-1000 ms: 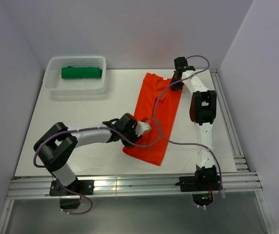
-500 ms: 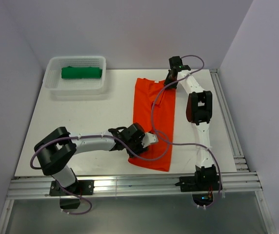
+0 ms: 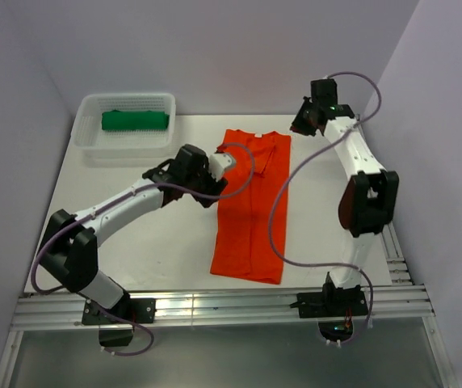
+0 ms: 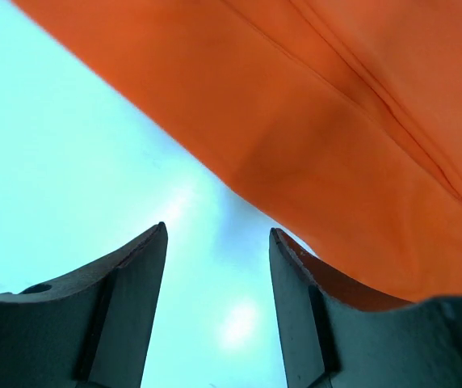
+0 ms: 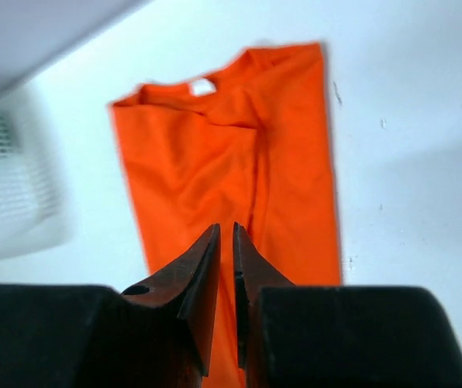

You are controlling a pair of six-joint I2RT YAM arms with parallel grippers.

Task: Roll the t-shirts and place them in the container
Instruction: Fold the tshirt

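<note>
The orange-red t-shirt lies flat on the white table, folded lengthwise into a long strip with its collar at the far end. My left gripper is open beside the strip's upper left edge, and nothing is between its fingers; the orange cloth passes just past the right finger. My right gripper hangs above the table's far right, clear of the shirt. Its jaws stand a narrow slit apart and hold nothing. The green t-shirt lies rolled in the basket.
A white mesh basket stands at the far left corner, and shows blurred at the left of the right wrist view. Walls close in the table at the back and both sides. The right arm's cable loops over the shirt's right edge.
My left gripper moved from the shirt's near left end up to its far left edge and opened wider. My right gripper let go of the collar end and rose. The shirt lies straighter.
</note>
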